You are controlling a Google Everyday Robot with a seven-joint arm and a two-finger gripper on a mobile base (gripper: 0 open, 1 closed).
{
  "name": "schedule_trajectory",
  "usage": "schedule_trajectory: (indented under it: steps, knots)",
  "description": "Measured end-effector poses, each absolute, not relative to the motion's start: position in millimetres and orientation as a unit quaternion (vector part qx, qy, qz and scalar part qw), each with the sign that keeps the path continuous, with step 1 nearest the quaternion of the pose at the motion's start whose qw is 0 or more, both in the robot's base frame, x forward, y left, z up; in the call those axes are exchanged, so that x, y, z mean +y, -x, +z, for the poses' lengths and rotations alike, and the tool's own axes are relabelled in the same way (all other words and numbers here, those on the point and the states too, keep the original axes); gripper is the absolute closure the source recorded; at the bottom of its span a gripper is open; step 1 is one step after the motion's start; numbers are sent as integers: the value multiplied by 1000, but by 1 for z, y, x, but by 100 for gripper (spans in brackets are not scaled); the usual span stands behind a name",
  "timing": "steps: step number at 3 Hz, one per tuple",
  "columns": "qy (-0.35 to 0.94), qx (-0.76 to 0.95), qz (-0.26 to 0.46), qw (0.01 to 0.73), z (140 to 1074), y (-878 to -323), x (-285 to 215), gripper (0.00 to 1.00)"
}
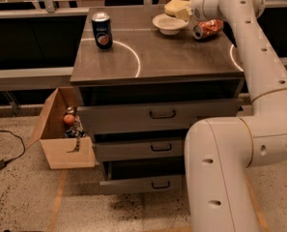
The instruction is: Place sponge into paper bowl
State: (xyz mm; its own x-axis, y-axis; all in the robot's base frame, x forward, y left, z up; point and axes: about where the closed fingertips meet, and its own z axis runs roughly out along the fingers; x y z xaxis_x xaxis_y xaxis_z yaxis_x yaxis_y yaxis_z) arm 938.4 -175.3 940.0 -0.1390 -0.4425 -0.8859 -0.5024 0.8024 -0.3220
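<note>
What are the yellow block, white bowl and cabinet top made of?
The sponge, in the gripper above the bowl: seemingly soft foam, matte, rounded corners. The bowl: likely paper, matte white, thin rim. The cabinet top: smooth, faint sheen; laminate or metal, unclear.

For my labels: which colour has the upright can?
Dark blue can, camera view; the gripper holds the sponge over the paper bowl.

A dark soda can stands upright on the bench, left. A red can lies sideways at the right rear, near the hand. An open cardboard box sits on the floor beside the drawers.
</note>
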Motion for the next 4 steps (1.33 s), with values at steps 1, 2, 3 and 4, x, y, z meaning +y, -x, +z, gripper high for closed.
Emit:
schedule_trajectory:
  steps: [1,2,3,4]
  knots:
    - [324,751,24,575,953,-929,-179,5]
    - [337,747,29,573,953,-924,-174,0]
    - [353,744,39,566,948,-919,-169,0]
    - [376,731,49,567,958,-905,-167,0]
